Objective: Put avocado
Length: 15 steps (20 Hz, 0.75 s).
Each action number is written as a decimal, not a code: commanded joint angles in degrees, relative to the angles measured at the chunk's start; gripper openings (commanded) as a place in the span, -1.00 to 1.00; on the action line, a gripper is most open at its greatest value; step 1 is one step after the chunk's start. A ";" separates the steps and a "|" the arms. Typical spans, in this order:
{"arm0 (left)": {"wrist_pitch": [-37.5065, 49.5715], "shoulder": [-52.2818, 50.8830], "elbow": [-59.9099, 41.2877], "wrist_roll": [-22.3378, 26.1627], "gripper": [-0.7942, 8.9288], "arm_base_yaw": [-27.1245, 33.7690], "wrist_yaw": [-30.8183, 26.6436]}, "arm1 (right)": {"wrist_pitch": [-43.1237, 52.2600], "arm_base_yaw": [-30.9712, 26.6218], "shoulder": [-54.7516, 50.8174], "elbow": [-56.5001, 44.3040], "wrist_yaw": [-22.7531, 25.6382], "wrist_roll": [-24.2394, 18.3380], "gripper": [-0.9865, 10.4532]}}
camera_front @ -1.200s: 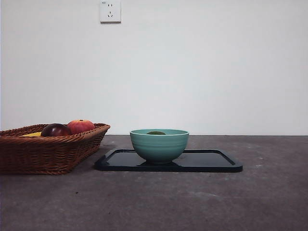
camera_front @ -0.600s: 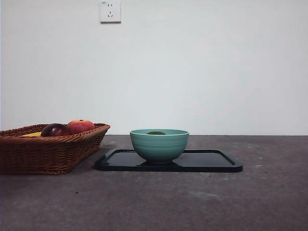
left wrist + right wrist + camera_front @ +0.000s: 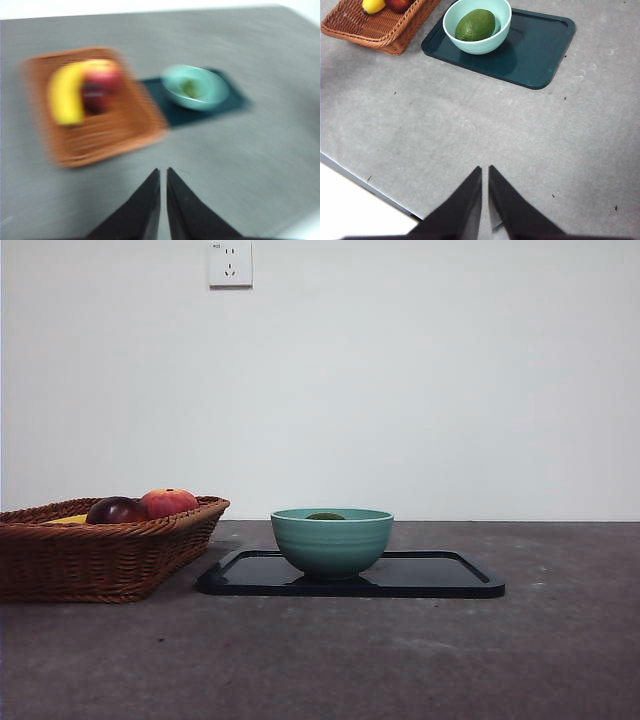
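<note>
Avocado (image 3: pixel 475 24) placement appears complete: the fruit lies inside the teal bowl (image 3: pixel 479 44), and in the front view only its dark green top (image 3: pixel 325 516) shows above the rim.

Nearest the cameras, both arms are raised well clear of the bench (image 3: pixel 470 125). The right gripper (image 3: pixel 485 172) hangs over the near edge of the bench with its jaws together and nothing between them. The left gripper (image 3: pixel 163 175) also shows its jaws together and empty; its view is blurred, so fine detail there cannot be read.

Step in hand, as judged: retreat and hold. To do this well, keep both arms high and away from the bowl so that the rim is not knocked and the fruit is not rolled out. No further grasp seems required.

Farther back, the bowl stands on the left half of a dark tray (image 3: pixel 540 50), toward the tray's left edge. The right half of the tray carries nothing.

Just beside the tray's left edge sits a wicker basket (image 3: pixel 100 560), near but apparently not touching. It holds a banana (image 3: pixel 65 95), a red-orange peach (image 3: pixel 168 502) and a dark maroon fruit (image 3: pixel 115 510). Nothing stands between the arms and the bowl. A wall socket (image 3: pixel 229 263) is behind.
</note>
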 commanded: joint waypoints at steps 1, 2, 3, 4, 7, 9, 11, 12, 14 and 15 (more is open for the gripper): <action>3.10 0.28 -0.66 5.55 -0.80 8.87 -0.04 | 0.63 0.63 0.17 0.44 0.09 0.48 -0.80; 7.32 0.02 -2.84 9.40 -0.80 12.96 -0.02 | 0.61 0.63 0.17 0.44 0.09 0.48 -0.80; 14.10 -0.02 -6.47 12.37 -0.80 16.83 0.00 | 0.61 0.63 0.17 0.44 0.09 0.48 -0.80; 20.37 -0.13 -10.12 13.22 -0.80 19.50 0.02 | 0.61 0.63 0.17 0.44 0.09 0.48 -0.80; 42.53 -0.87 -25.42 9.14 -0.80 24.48 0.13 | 0.61 0.63 0.17 0.44 0.11 0.48 -0.80; 53.16 -1.92 -35.39 6.62 -0.80 25.86 0.13 | 0.61 0.63 0.17 0.44 0.09 0.48 -0.80; 55.95 -5.20 -42.91 5.79 -0.80 26.03 0.11 | 0.61 0.63 0.15 0.44 0.09 0.48 -0.80; 55.95 -7.10 -45.64 5.77 -0.80 25.99 0.11 | 0.61 0.63 0.17 0.46 0.11 0.48 -0.80; 55.89 -11.50 -50.47 5.79 -0.80 25.62 0.11 | 0.61 0.63 0.17 0.46 0.09 0.48 -0.80; 55.91 -13.33 -52.09 5.77 -0.80 25.22 0.11 | 0.61 0.63 0.17 0.46 0.09 0.48 -0.80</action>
